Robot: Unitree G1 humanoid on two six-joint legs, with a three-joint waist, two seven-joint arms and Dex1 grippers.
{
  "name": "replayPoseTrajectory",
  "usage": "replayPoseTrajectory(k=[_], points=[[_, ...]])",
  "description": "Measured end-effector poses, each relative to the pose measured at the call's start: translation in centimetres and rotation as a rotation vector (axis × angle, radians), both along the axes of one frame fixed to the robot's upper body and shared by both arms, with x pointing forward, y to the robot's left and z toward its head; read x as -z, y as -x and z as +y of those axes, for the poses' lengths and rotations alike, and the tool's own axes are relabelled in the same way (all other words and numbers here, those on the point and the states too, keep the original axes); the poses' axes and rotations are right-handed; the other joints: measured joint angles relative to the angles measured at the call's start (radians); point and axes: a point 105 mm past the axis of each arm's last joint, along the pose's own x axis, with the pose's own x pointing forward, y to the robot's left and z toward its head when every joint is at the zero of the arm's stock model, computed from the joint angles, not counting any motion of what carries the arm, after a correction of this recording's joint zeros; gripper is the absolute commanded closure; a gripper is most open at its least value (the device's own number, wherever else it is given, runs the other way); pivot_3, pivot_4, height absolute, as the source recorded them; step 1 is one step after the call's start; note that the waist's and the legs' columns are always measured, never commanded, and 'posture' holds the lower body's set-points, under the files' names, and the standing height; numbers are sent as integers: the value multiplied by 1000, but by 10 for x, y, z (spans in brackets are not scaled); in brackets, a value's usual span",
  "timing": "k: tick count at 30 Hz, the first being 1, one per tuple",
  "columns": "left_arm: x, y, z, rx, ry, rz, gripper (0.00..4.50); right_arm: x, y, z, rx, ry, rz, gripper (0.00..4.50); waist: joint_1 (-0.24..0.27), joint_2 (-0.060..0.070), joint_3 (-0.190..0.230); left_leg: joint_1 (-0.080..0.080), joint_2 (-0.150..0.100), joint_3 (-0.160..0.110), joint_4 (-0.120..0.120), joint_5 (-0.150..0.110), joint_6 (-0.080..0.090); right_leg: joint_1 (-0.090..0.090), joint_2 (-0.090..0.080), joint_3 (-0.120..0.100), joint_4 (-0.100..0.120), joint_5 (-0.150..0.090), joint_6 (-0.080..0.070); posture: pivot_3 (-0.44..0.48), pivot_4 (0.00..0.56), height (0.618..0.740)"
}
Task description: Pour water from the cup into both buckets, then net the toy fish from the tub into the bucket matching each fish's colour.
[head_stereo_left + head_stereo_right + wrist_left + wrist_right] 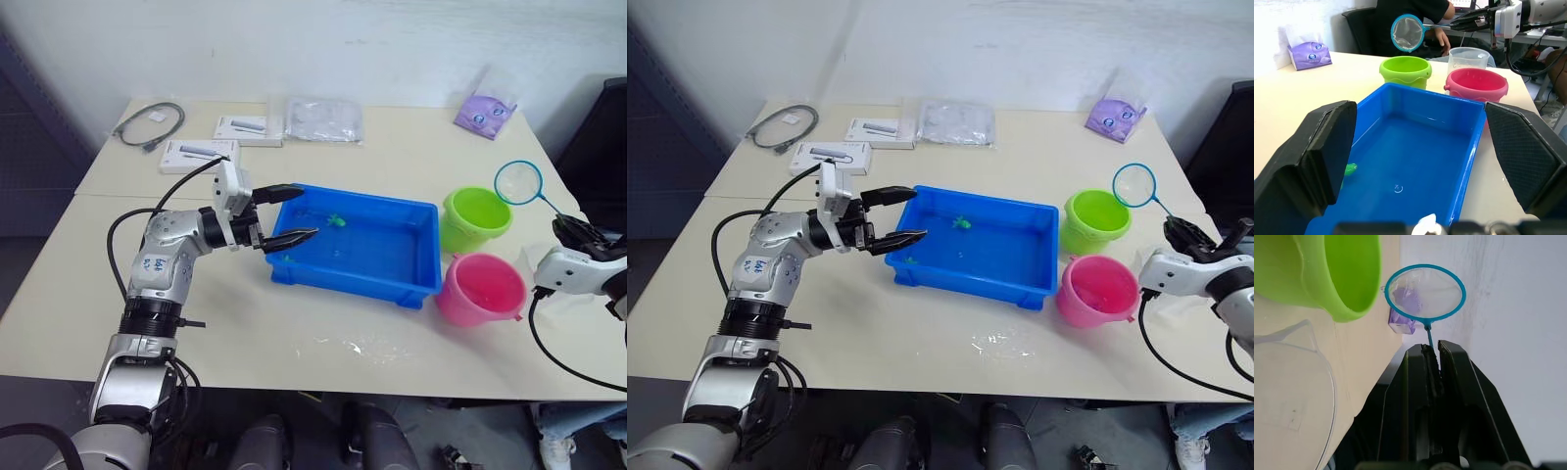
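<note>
my left gripper (292, 213) hangs at the near-left end of the tub (411, 279), its two black fingers (1317, 156) spread wide apart and holding nothing, one over the tub's rim, one over the water. the tub sits mid-table, bright blue, with shallow water in it. inside i see green toy fish (337, 220) toward the far side, and another green one (1350, 169) near my left finger; any others are too small to tell. there are wet spots on the table (147, 313) in front of the tub.

on my right, the pink bucket (480, 289) stands just beside the tub's near-right corner, and the green bucket (476, 217) stands just behind it, also close to the tub's right end. the clear cup (1468, 57) stands behind the pink bucket as seen from my left wrist.

my right gripper (1431, 363) is out past the buckets at the table's right edge, fingers pressed together on the thin handle of the net (517, 182), whose blue hoop is lifted in the air just beyond the green bucket.

at the far side lie a purple packet (484, 111), a clear plastic bag (323, 118), two white boxes (199, 154) and a grey cable (150, 124).
</note>
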Motion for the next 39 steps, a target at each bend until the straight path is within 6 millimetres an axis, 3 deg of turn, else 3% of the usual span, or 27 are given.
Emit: replayPoseTrajectory(k=[4, 6, 9, 15, 23, 30, 39], points=[[3, 1, 8, -20, -22, -2, 36, -6, -3, 39, -163, -534, 92, 4500, -5, 0, 0, 6, 1, 0, -1, 0, -1, 3, 1, 1, 1, 0, -1, 0, 150, 740], [7, 1, 18, -47, -43, 4, 36, -15, -1, 69, -278, -791, 209, 4500, -4, 1, 0, 6, 2, 0, -1, 0, -1, 4, 0, 2, 2, 0, -1, 0, 150, 740], [11, 1, 35, -92, -76, 10, 36, -31, 5, 108, -388, -965, 375, 4500, 1, 1, 0, 6, 1, -2, 0, -1, 0, 4, -1, 1, 2, -1, -2, 0, 150, 740], [16, 0, 72, -195, -132, 12, 36, 5, 7, 139, -227, -1064, 769, 4500, 5, 1, 0, 4, 0, -4, -1, -2, 2, 3, -6, -1, 0, -1, -3, 0, 150, 740], [33, 9, 106, -263, -232, 66, 36, 35, 1, 153, -57, -1015, 956, 4500, 0, 1, 0, -4, 0, -4, 0, -2, 2, -5, -5, -2, 1, -1, -2, 0, 150, 740], [29, 13, 105, -263, -252, 53, 36, 43, -27, 180, -53, -1009, 966, 4500, -2, 1, 0, -6, 0, -1, 0, -2, 2, -9, -4, 0, 3, -1, -2, 0, 150, 740], [19, 16, 98, -258, -243, 38, 36, 45, -48, 197, -75, -1032, 940, 4500, -2, 1, 0, -8, -1, 0, 0, -2, 2, -11, -4, 0, 3, -1, -2, 0, 150, 740]])
